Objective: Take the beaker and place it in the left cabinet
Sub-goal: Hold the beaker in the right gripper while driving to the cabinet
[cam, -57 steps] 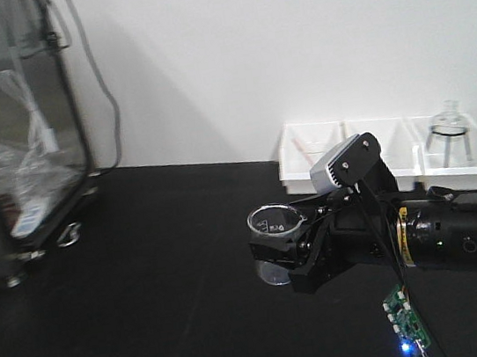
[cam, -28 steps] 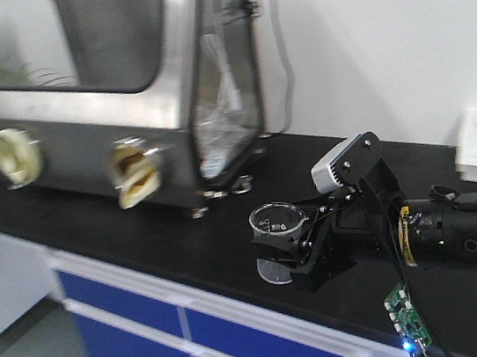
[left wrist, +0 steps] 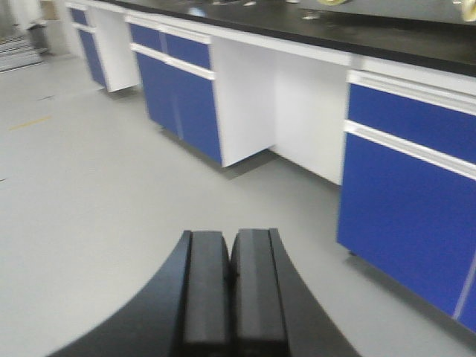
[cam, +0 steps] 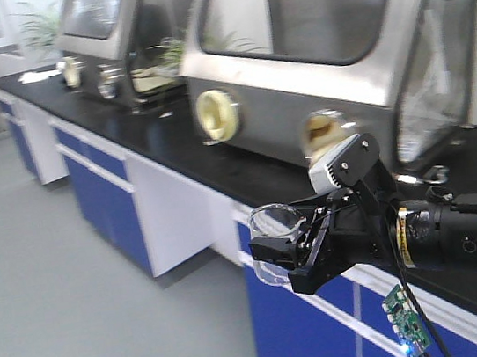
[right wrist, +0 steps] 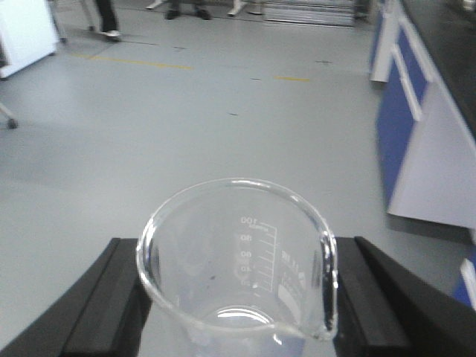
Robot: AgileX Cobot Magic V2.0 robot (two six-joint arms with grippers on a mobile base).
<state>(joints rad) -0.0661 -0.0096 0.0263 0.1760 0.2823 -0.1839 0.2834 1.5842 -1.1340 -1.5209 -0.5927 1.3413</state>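
My right gripper (right wrist: 238, 321) is clamped on the beaker (right wrist: 239, 256), one black finger (right wrist: 100, 301) pressed against each side of the glass wall. The beaker stands upright in the grasp, mouth up, pour spout on the near rim and white graduation marks on the far inner wall. It holds no visible liquid. Directly below and beyond it, the right wrist view shows grey floor (right wrist: 186, 119), so the beaker hangs in the air, off the bench. In the front view the same grasp sits just in front of the bench edge, with the wrist camera (cam: 343, 162) mounted above the jaws and a small circuit board (cam: 405, 324) hanging below the arm. My left gripper (left wrist: 230, 242) is clenched on nothing: its two pads meet with no gap, pointing out over the floor toward the blue cupboard fronts (left wrist: 405, 193). Behind the right arm, the black bench top (cam: 171, 143) carries a stainless glove box (cam: 310, 53) with round ports along its front. A second glove box (cam: 101, 24) stands farther along the same bench. At the far end of the room, green plant leaves (cam: 39, 24) are visible. Yellow floor marks (right wrist: 141, 63) lie well beyond the beaker.
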